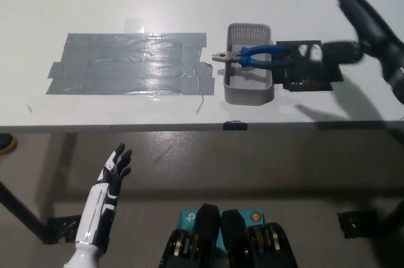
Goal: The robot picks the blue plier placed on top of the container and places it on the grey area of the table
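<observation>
The blue-handled plier (257,55) lies across the top of the grey mesh container (249,89), its metal nose pointing left over the rim. The grey taped area (126,64) is just left of the container. My black right hand (363,25) hovers over the table's right side, to the right of the container and above the black patch (309,74). It is open, fingers spread, and holds nothing. My white left hand (112,176) rests low in front of the table edge, open with fingers apart.
The white table's front edge (189,127) runs across the middle of the view, with floor below it. The black patch lies against the container's right side. A table leg base (360,224) stands on the floor at lower right.
</observation>
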